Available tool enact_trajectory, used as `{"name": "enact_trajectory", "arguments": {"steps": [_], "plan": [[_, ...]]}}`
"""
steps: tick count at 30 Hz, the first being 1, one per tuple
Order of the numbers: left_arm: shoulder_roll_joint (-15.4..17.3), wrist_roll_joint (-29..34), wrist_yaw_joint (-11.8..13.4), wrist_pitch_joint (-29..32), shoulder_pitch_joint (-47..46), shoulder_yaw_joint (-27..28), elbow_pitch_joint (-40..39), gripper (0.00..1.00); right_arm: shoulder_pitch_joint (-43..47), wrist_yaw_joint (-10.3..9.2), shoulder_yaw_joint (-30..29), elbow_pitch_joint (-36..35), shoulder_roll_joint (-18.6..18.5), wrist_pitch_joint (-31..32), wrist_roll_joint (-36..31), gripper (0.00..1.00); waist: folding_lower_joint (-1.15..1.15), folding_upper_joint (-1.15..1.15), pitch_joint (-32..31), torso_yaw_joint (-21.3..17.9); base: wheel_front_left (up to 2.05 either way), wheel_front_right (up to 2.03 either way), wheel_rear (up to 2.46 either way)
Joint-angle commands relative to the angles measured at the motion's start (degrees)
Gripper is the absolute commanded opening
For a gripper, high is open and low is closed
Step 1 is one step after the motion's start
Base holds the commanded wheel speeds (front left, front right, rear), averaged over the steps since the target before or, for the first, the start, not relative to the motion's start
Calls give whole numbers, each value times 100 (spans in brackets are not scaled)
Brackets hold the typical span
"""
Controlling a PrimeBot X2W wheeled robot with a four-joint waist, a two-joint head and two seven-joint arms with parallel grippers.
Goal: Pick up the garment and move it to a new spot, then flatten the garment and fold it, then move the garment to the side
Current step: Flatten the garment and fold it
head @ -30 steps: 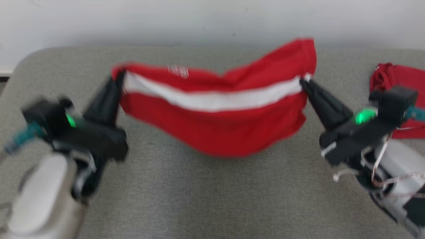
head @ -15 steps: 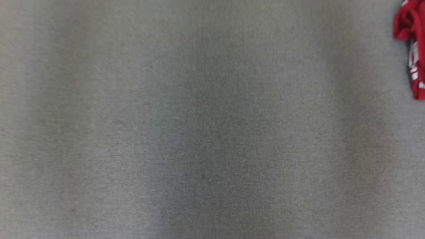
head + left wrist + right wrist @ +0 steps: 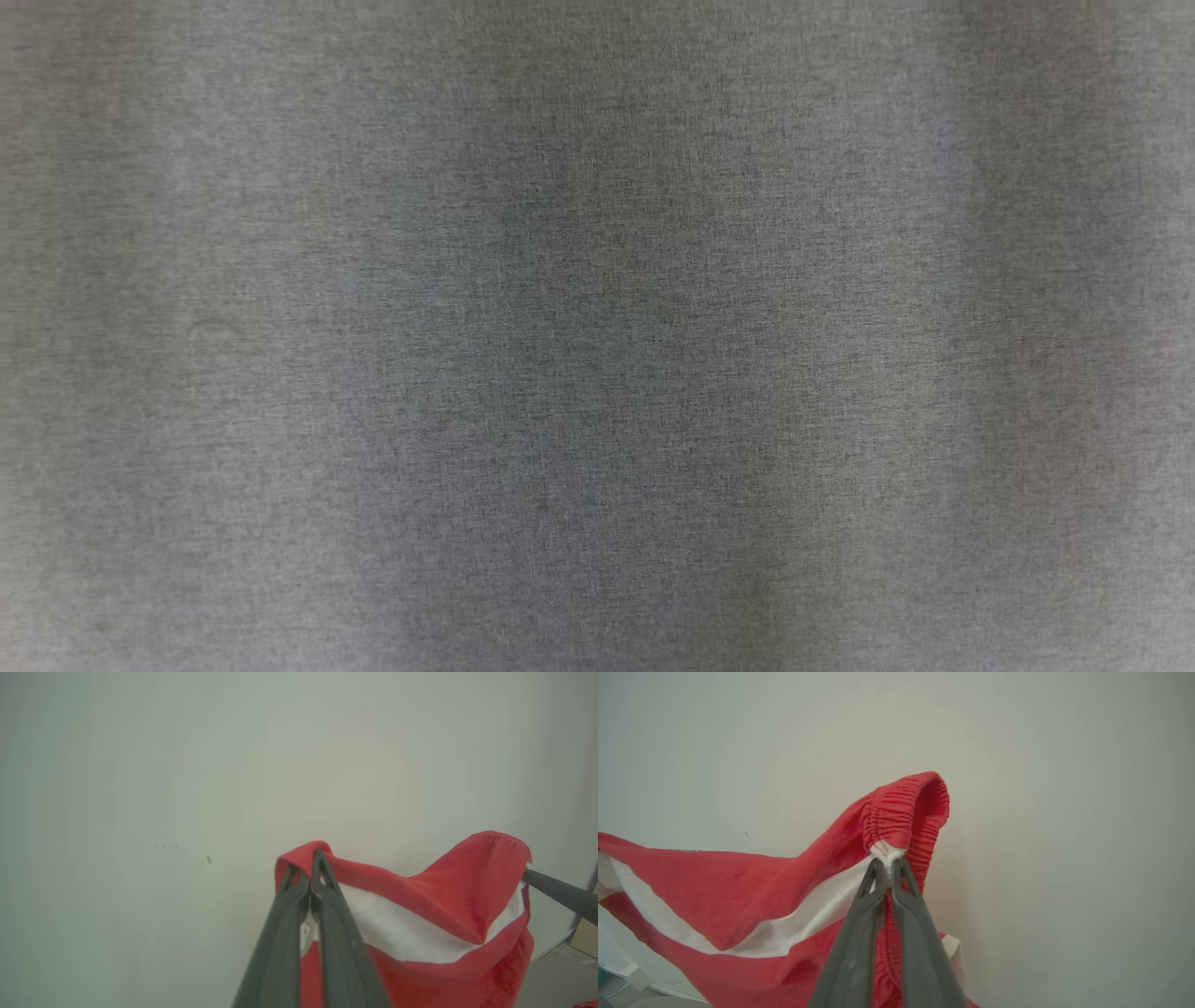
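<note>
The garment (image 3: pixel 434 914) is red with a white stripe and hangs in the air in front of a pale wall, stretched between my two grippers. In the left wrist view my left gripper (image 3: pixel 309 868) is shut on one upper corner of it. At the right edge of that view the other arm's dark finger (image 3: pixel 560 893) meets the far corner. In the right wrist view my right gripper (image 3: pixel 888 864) is shut on the garment (image 3: pixel 752 914) at its white seam, just below the gathered red waistband (image 3: pixel 906 812).
The head view looks straight down on the grey fabric table top (image 3: pixel 597 336), close and blurred. A pale wall (image 3: pixel 187 788) stands behind the hanging cloth. A strip of floor and a skirting board (image 3: pixel 556 947) show at the lower right of the left wrist view.
The head camera has swung down: a second ago it showed both grippers holding the garment over the table. The other red cloth at the right edge has left the picture.
</note>
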Motion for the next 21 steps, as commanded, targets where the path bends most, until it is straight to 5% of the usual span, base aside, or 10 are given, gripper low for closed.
{"name": "enact_trajectory", "arguments": {"steps": [1,9,16,21], "plan": [[66,-113,7,-81,190,-73,27,0,142,2,51,-3,29,-59,62,0,-3,-2,70,-37,0,0,0],[446,-613,7,-279,1638,-492,-510,0,1416,2,590,-688,-115,-352,549,0,-3,-2,-279,-122,0,0,0],[670,-451,9,-283,3465,284,-1440,0,2887,2,1018,-1570,-474,-620,917,0,-3,-2,-767,-230,0,0,0],[464,-80,166,-279,5243,1140,-2373,0,4198,2,1200,-2282,-825,-786,1075,0,-3,-2,-1217,-244,0,0,0]]}}
